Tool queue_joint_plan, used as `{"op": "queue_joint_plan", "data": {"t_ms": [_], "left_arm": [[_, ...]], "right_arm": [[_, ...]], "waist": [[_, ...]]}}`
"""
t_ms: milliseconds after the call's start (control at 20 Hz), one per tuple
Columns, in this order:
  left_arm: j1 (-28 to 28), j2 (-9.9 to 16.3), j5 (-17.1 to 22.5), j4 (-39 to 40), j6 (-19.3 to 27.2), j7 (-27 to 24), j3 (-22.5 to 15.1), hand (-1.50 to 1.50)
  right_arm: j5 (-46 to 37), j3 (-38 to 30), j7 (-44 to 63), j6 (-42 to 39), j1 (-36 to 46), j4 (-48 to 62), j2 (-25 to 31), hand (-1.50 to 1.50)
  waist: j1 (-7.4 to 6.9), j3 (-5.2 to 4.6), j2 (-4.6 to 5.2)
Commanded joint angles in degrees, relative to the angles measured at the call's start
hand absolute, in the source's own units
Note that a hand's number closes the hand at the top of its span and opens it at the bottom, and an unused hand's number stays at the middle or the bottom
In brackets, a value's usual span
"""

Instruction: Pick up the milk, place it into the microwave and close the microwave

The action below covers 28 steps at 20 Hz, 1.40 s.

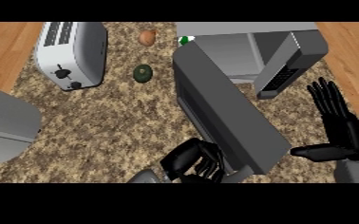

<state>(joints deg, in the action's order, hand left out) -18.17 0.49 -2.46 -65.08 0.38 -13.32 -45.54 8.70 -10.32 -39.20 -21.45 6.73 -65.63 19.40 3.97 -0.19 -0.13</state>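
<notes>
Fingers of our left hand (193, 161) curl against the microwave door (228, 109), stiff and heavy-looking, best pushed near its edge. Our right hand (335, 123) rests open, holding nothing.

We saw the toaster (72, 54) at the counter's (119, 118) far left and the microwave (242, 52) at the far right. Its door (228, 109) swung out toward us across the middle. Between toaster and microwave lay two small items, one (147, 37) behind the other (143, 73). The left hand (193, 161) sat at the door's near end; the right hand (335, 123) stood right of the door.
</notes>
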Motion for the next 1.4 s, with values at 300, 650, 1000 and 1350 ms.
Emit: {"op": "queue_joint_plan", "data": {"t_ms": [300,650,1000,1350], "left_arm": [[-8.1,-0.4,15.9,1.2,21.2,-1.4,-11.1,1.50],[-15.2,-0.4,22.7,2.8,28.1,-4.0,-10.6,1.50],[-23.2,-0.5,30.0,6.5,30.6,-3.0,-6.9,1.50],[-28.1,-0.5,36.6,11.4,32.9,-3.4,-3.8,1.50]], "right_arm": [[8.0,-0.1,8.0,-7.4,-1.3,-11.3,2.5,-1.50],[11.2,1.7,10.2,-14.0,0.0,-14.7,5.5,-1.50],[15.5,3.1,14.0,-16.6,1.7,-17.9,6.4,-1.50],[20.2,2.6,17.3,-17.8,3.1,-19.6,8.0,-1.50]], "waist": [[3.35,-0.20,0.72],[6.10,-0.21,1.29],[9.84,-0.12,2.14],[12.20,-0.14,2.98]]}}
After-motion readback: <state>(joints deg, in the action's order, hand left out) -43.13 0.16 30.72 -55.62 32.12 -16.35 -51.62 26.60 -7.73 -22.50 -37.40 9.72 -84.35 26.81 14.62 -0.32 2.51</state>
